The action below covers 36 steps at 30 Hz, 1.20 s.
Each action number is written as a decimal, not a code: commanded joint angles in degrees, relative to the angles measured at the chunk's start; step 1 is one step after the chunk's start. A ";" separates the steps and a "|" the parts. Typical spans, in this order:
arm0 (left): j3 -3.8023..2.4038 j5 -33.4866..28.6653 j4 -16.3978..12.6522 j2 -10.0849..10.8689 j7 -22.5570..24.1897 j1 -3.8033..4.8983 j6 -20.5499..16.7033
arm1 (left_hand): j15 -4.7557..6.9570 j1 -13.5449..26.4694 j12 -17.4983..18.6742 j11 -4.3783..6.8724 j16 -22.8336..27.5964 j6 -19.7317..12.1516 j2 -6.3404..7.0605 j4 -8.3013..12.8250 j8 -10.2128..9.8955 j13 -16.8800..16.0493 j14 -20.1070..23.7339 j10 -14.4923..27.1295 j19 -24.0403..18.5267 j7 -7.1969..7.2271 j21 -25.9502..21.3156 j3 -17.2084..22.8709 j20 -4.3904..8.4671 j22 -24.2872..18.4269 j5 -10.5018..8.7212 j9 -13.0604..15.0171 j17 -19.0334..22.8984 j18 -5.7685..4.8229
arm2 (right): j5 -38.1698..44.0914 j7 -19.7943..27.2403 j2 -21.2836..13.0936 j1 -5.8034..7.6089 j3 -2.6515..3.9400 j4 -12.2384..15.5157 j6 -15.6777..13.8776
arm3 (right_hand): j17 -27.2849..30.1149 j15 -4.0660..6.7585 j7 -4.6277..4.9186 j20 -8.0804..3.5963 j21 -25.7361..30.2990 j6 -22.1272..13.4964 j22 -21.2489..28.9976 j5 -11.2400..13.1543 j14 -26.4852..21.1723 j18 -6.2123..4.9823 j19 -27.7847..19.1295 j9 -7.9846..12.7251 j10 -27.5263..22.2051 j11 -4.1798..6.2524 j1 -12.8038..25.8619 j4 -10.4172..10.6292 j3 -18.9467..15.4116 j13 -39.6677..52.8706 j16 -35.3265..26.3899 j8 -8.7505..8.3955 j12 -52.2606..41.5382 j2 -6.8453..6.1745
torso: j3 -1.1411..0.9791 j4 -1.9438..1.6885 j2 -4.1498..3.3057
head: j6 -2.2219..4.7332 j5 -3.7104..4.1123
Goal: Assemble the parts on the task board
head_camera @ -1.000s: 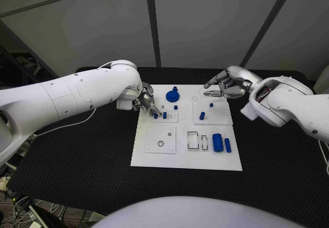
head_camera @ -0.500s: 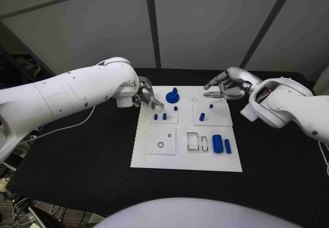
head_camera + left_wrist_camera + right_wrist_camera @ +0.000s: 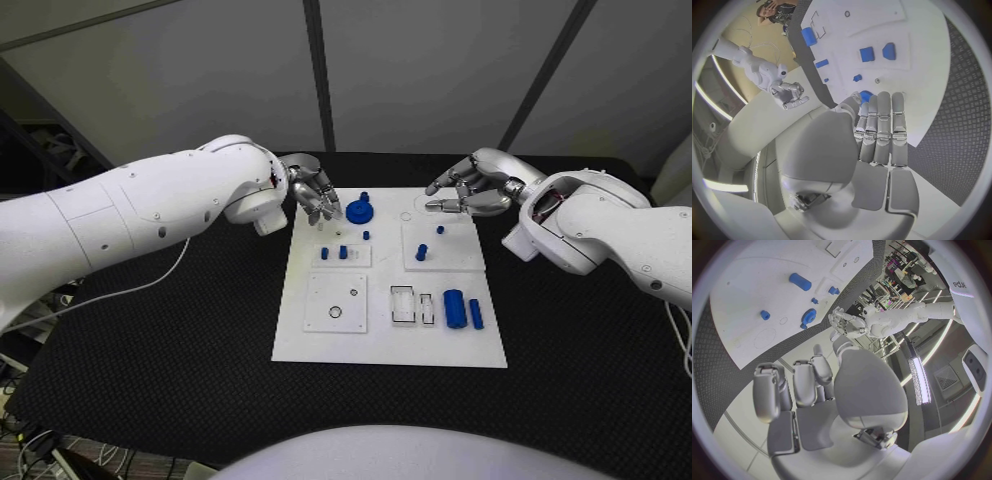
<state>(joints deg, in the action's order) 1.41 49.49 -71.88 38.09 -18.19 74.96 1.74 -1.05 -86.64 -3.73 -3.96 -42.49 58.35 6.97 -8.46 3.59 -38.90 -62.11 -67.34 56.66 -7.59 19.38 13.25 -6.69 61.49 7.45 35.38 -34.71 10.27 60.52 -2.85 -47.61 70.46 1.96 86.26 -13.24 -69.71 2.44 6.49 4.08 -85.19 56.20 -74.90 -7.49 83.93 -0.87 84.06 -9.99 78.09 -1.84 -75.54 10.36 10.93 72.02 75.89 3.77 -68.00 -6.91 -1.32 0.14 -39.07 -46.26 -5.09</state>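
Note:
The white task board [image 3: 389, 345] lies mid-table. A round blue knob part [image 3: 359, 210] stands near its far edge, with small blue pegs [image 3: 335, 252] and another peg [image 3: 423, 252] behind the middle. A thick blue cylinder [image 3: 454, 307] and a thin blue bar [image 3: 476, 313] lie at the right. My left hand [image 3: 310, 195] hovers at the board's far left corner, fingers straight and empty, its fingers [image 3: 879, 125] just short of the knob [image 3: 867, 95]. My right hand [image 3: 469, 190] hangs over the far right corner, fingers loosely bent, holding nothing; its fingers [image 3: 795, 385] are above the board [image 3: 748, 285].
Black mat [image 3: 173, 330] surrounds the board on all sides. Empty rectangular slots [image 3: 414, 303] and a square plate with a ring hole [image 3: 336, 302] sit on the board's near half. A grey wall stands behind the table.
My left hand has moved from the small pegs toward the blue knob, leaving them on the board. The right hand has barely shifted.

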 commanded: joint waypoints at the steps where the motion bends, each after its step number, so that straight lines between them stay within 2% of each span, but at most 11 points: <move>1: 0.57 3.83 -1.14 0.08 16.81 -0.71 -11.49 | -0.16 -1.26 0.29 -0.61 2.56 0.15 1.05 0.65 -0.10 5.71 -0.14 1.06 0.05 -0.23 -1.10 1.65 -0.41 -0.92 0.76 -3.25 2.10 -0.13 | 0.14 0.88 -0.03 0.10 0.03 0.17 -0.97 | 0.91 0.19 0.01 -0.36 0.84 0.23 -8.94 -0.26 1.52 -0.81 2.15 -0.08 -0.68 0.14 0.05 0.38 0.14 -0.81 -0.80 -0.02 1.12 0.22 | 0.07 0.00 -0.03 | 0.61 0.44; 5: 1.43 10.62 -1.14 -0.50 22.49 -1.74 -15.62 | -0.47 -1.29 0.32 -1.33 6.31 0.04 2.85 1.20 -0.04 12.90 -1.48 3.08 0.47 -0.54 -2.14 2.91 -0.77 -1.85 0.64 -7.11 5.10 -0.05 | 0.15 1.20 0.04 0.10 0.03 0.13 -1.44 | 3.39 0.19 0.01 -0.34 2.95 0.17 -6.79 -0.34 0.74 -1.38 0.81 -0.19 -3.52 0.15 -0.38 0.43 0.39 -4.96 -3.00 0.00 6.35 0.32 | 0.03 0.06 0.00 | 1.05 0.67; 8: 1.90 15.75 -0.51 -1.13 24.16 -2.28 -16.72 | -0.47 -0.94 0.30 -1.51 7.78 0.38 3.69 1.68 0.03 17.04 -3.74 3.62 1.83 -0.67 -2.22 3.14 -0.77 -2.23 0.74 -9.37 6.54 0.10 | 0.15 1.46 0.16 0.10 0.03 0.06 -1.79 | 4.62 0.21 -0.01 -0.36 4.12 0.20 -5.67 -0.34 0.42 -1.68 0.12 -0.28 -4.41 0.18 -0.60 0.46 0.49 -6.80 -4.21 0.01 8.55 0.24 | 0.01 0.18 -0.06 | 1.31 0.71; 10: 2.30 19.49 0.28 -1.85 24.71 -2.61 -16.62 | -0.35 -0.06 0.10 -1.56 8.42 1.21 3.80 2.20 0.15 21.68 -6.36 2.79 3.65 -0.72 -2.13 3.00 -0.65 -2.52 0.54 -12.18 7.41 0.13 | 0.15 1.65 0.27 0.10 0.03 -0.02 -2.02 | 5.07 0.22 -0.02 -0.36 4.58 0.25 -5.23 -0.35 0.30 -1.79 -0.14 -0.33 -4.70 0.19 -0.69 0.47 0.53 -7.44 -4.68 0.03 9.32 0.22 | 0.02 0.18 -0.05 | 1.46 0.85; 15: 2.95 25.17 2.11 -3.68 24.30 -3.05 -15.25 | -0.23 1.37 0.00 -1.44 6.19 1.41 4.29 2.44 0.13 25.24 -8.44 2.32 5.12 -0.69 -2.21 1.44 -0.66 -2.83 -1.35 -14.75 6.45 0.15 | 0.15 1.90 0.53 0.09 0.03 -0.13 -2.32 | 5.19 0.22 -0.03 -0.37 4.77 0.28 -5.07 -0.36 0.29 -1.83 -0.23 -0.36 -4.76 0.20 -0.75 0.47 0.56 -7.71 -4.84 0.04 9.61 0.21 | 0.04 0.07 -0.09 | 1.80 0.92; 18: 3.12 27.70 3.14 -4.69 23.46 -3.22 -13.88 | -0.06 1.60 -0.10 -1.32 2.64 1.79 4.03 2.94 0.19 27.72 -9.11 1.91 6.35 -0.61 -1.65 0.54 -0.52 -2.35 -1.45 -16.65 4.71 0.12 | 0.15 1.98 0.66 0.09 0.03 -0.18 -2.37 | 5.26 0.23 -0.03 -0.37 4.83 0.30 -5.03 -0.39 0.28 -1.84 -0.24 -0.38 -4.75 0.22 -0.82 0.46 0.60 -7.85 -4.96 0.04 9.74 0.20 | 0.00 0.09 -0.08 | 1.81 0.88; 20: 3.20 29.48 3.72 -5.34 22.68 -3.35 -12.40 | 0.04 1.58 -0.20 -1.17 -1.48 2.27 3.55 3.44 0.27 29.86 -8.89 1.52 7.24 -0.45 -0.60 0.16 -0.29 -1.21 -0.95 -18.29 2.76 0.09 | 0.15 2.01 0.73 0.09 0.03 -0.20 -2.38 | 5.26 0.23 -0.03 -0.37 4.83 0.30 -5.03 -0.39 0.28 -1.84 -0.24 -0.38 -4.75 0.22 -0.82 0.46 0.60 -7.85 -4.96 0.04 9.74 0.20 | -0.03 0.17 -0.08 | 1.65 0.93; 24: 3.26 31.40 4.24 -6.09 21.73 -3.50 -10.02 | 0.35 1.52 -0.29 -0.99 -6.29 2.69 3.23 4.14 0.32 32.18 -8.28 1.36 7.70 -0.20 0.76 -0.19 -0.04 0.55 -0.93 -20.10 0.88 0.05 | 0.15 2.00 0.76 0.09 0.03 -0.22 -2.39 | 5.26 0.23 -0.03 -0.37 4.83 0.30 -5.03 -0.39 0.28 -1.84 -0.24 -0.38 -4.75 0.22 -0.82 0.46 0.60 -7.85 -4.96 0.04 9.74 0.20 | -0.01 0.17 -0.11 | 1.57 1.03; 30: 3.30 32.47 4.42 -6.70 21.26 -3.66 -7.88 | 0.53 1.94 -0.46 -0.95 -14.57 3.07 2.99 4.66 0.36 34.35 -9.62 1.01 8.21 -0.09 2.98 -0.62 0.07 3.28 -1.13 -21.94 -4.61 0.00 | 0.15 1.97 0.79 0.09 0.03 -0.23 -2.35 | 5.26 0.23 -0.03 -0.37 4.83 0.30 -5.03 -0.39 0.28 -1.84 -0.24 -0.38 -4.75 0.22 -0.82 0.46 0.60 -7.85 -4.96 0.04 9.74 0.20 | -0.02 0.03 -0.05 | 1.58 1.15; 36: 3.30 32.72 4.43 -7.06 20.81 -3.75 -6.97 | 0.55 2.08 -0.52 -0.94 -16.19 3.21 2.75 4.79 0.39 34.95 -9.55 0.87 8.33 -0.07 3.89 -0.67 0.09 4.41 -1.16 -22.58 -4.62 -0.01 | 0.15 1.94 0.80 0.09 0.03 -0.22 -2.32 | 5.26 0.23 -0.03 -0.37 4.83 0.30 -5.03 -0.39 0.28 -1.84 -0.24 -0.38 -4.75 0.22 -0.82 0.46 0.60 -7.85 -4.96 0.04 9.74 0.20 | -0.01 0.02 -0.07 | 1.52 1.08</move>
<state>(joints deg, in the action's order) 4.73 80.49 -67.46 31.14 3.25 71.14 -7.42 -0.61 -84.67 -3.98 -4.92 -58.57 61.13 10.17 -4.02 3.59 -3.97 -71.58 -66.18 64.50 -7.67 23.13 12.56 -6.67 65.87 6.17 12.83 -39.25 10.27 60.55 -1.56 -46.85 70.45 1.96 85.99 -14.95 -64.51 2.45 6.49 3.87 -80.74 56.20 -74.91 -7.49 83.93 -1.77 83.85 -10.31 73.58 -1.63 -75.84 10.69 11.26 64.24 71.10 3.77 -58.56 -6.61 -1.33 0.20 -39.15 -44.70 -3.93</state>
